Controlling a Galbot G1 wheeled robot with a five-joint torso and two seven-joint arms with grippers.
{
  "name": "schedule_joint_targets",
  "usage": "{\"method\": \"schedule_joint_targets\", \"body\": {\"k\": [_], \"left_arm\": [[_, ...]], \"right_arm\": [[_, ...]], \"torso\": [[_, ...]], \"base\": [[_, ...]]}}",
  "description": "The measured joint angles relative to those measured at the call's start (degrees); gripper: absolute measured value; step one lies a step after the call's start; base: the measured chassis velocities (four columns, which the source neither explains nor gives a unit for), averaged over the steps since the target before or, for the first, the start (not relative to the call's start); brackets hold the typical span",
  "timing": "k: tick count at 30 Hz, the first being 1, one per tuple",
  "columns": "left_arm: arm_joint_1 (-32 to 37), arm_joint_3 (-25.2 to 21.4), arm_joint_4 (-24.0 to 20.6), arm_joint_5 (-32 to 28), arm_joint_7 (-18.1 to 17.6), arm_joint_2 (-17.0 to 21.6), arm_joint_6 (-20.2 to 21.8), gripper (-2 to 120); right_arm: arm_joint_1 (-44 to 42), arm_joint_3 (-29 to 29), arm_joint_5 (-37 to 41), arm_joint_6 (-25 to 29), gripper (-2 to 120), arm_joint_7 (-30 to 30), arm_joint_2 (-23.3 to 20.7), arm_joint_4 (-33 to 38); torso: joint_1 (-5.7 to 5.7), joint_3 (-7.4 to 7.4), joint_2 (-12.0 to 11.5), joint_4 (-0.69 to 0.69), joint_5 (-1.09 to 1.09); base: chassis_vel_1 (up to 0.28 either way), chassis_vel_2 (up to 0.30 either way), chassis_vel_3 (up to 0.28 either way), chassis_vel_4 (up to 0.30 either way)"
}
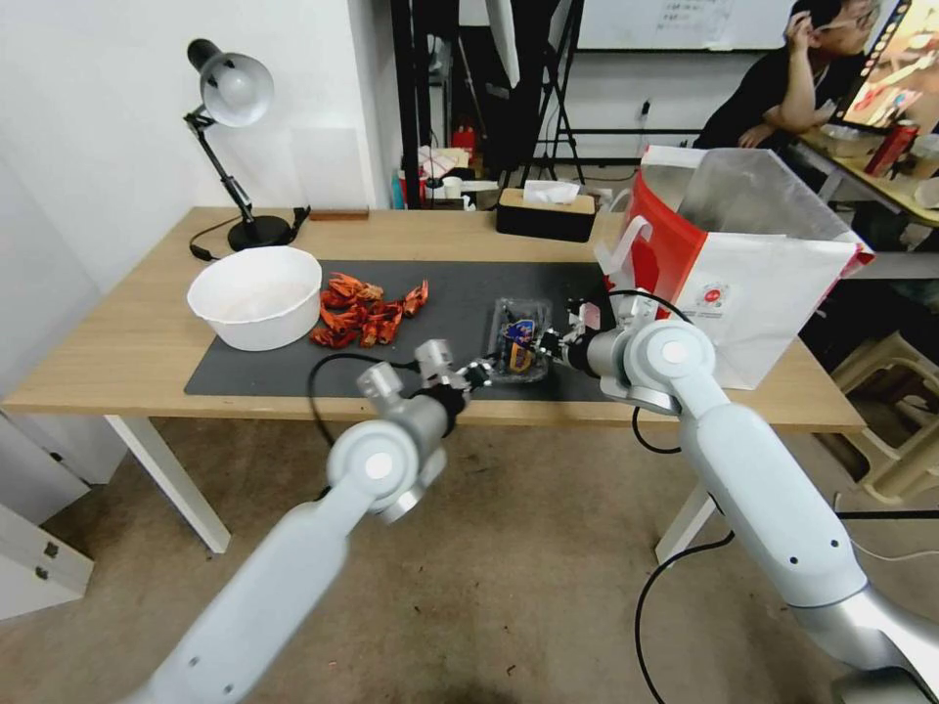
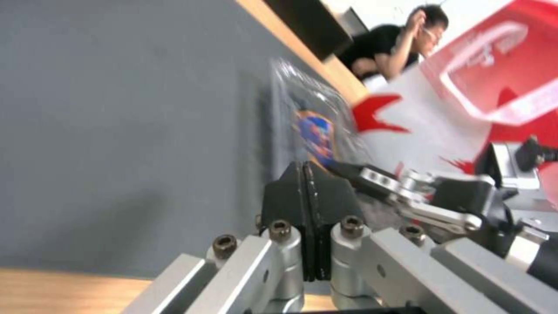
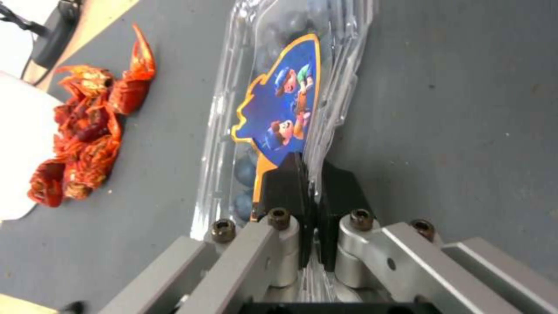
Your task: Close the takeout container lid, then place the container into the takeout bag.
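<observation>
The takeout container [image 1: 516, 337] is a clear clamshell lying flat on the dark mat [image 1: 284, 372], with dark berries showing through it [image 3: 244, 172]. Its lid [image 3: 285, 104] bears a blue cartoon sticker and lies down over the base. My right gripper [image 1: 550, 344] is shut on the container's rim on the bag side, with clear plastic pinched between the pads [image 3: 311, 192]. My left gripper [image 1: 477, 373] is at the container's near corner, its black pads pressed together [image 2: 311, 192]; I cannot see plastic between them. The takeout bag [image 1: 763, 284] stands open, just right of the container [image 2: 314, 126].
On the mat's left stands a large white bowl [image 1: 256, 296], with a pile of red crayfish [image 1: 367, 311] beside it. A black tissue box [image 1: 545, 210] and a desk lamp [image 1: 235, 147] stand along the table's far edge. The table's front edge runs just under my grippers.
</observation>
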Motion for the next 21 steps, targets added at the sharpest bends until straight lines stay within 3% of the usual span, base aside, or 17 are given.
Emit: {"method": "schedule_joint_targets", "body": {"k": [2,4,5,7,8,10,11,12,15,17,21], "left_arm": [[2.8,-2.1,-1.7,2.2,1.0,1.6,-0.4,0],[7.8,-4.4,-3.6,8.3,3.2,3.8,-2.1,0],[7.8,-4.4,-3.6,8.3,3.2,3.8,-2.1,0],[11.8,-4.9,-4.5,16.8,5.3,5.0,-4.2,0],[11.8,-4.9,-4.5,16.8,5.3,5.0,-4.2,0],[14.7,-5.3,-4.7,24.4,6.7,5.1,-6.2,0],[16.4,-5.8,-4.7,28.6,7.5,5.0,-7.7,2],[16.4,-5.8,-4.7,28.6,7.5,5.0,-7.7,2],[21.1,-7.0,-3.4,39.7,10.0,5.0,-13.9,17],[21.5,-7.1,-3.3,40.4,10.2,5.0,-14.5,18],[26.5,-10.1,-1.0,48.3,14.4,4.7,-22.6,39]], "right_arm": [[0.0,0.1,-0.2,0.0,0,-0.7,0.0,0.0],[-0.3,0.4,-0.4,0.0,0,-1.7,0.0,0.3],[-0.3,0.4,-0.4,0.0,0,-1.7,0.0,0.3],[-2.1,2.1,-0.4,0.0,0,-2.5,-0.7,2.2],[-2.1,2.1,-0.4,0.0,0,-2.5,-0.7,2.2],[-4.1,4.0,-0.4,0.2,0,-3.1,-1.4,4.0],[-4.8,4.5,-0.5,0.3,0,-3.6,-1.6,4.5],[-4.8,4.5,-0.5,0.3,0,-3.6,-1.6,4.5],[-6.5,5.7,-0.7,0.9,0,-4.9,-1.9,5.9],[-6.7,5.9,-0.7,1.0,0,-5.1,-2.0,6.1],[-7.6,6.3,-1.4,2.1,0,-7.7,-2.0,6.5]], "torso": [[0.00,0.00,0.0,0.00,0.00],[0.00,0.00,0.0,0.02,0.01],[0.00,0.00,0.0,0.02,0.01],[0.00,0.00,0.0,0.05,0.01],[0.00,0.00,0.0,0.05,0.01],[0.00,-0.01,0.0,-0.08,-0.01],[0.00,0.00,0.0,-0.06,0.01],[0.00,0.00,0.0,-0.06,0.01],[0.00,0.00,0.0,0.03,0.00],[0.00,0.00,0.0,0.02,-0.01],[-0.01,-0.01,0.0,0.00,0.03]], "base": [[0.000,0.000,0.000,0.000],[0.000,0.000,0.000,0.000],[0.000,0.000,0.000,0.000],[0.000,0.000,0.000,0.000],[0.000,0.000,0.000,0.000],[0.000,0.000,0.000,0.000],[0.000,0.000,0.000,0.000],[0.000,0.000,0.000,0.000],[0.000,0.000,0.000,0.000],[0.000,0.000,0.000,0.000],[0.000,0.000,0.000,0.000]]}}
